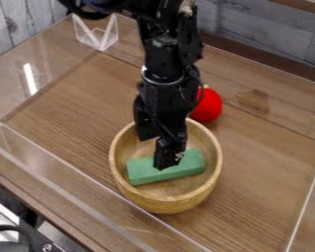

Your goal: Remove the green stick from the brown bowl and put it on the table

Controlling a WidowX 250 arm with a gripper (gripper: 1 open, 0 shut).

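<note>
The flat mint-green rectangular stick [167, 167] lies inside the round light-brown wooden bowl [137, 189] on the wood-grain bench [62, 103]. The black pincer [167, 156] reaches down into the bowl, jaws spread wide and empty. Closing off-centre could tilt the stick or shove the bowl (it sits loose). The far fingertip is hidden, and the arm half-covers a small red ball [207, 102].

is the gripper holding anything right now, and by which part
Nothing is held: the gripper is open, low over the green stick, which lies in the brown bowl.

Pincer [163, 146] open, pointing down.
</note>
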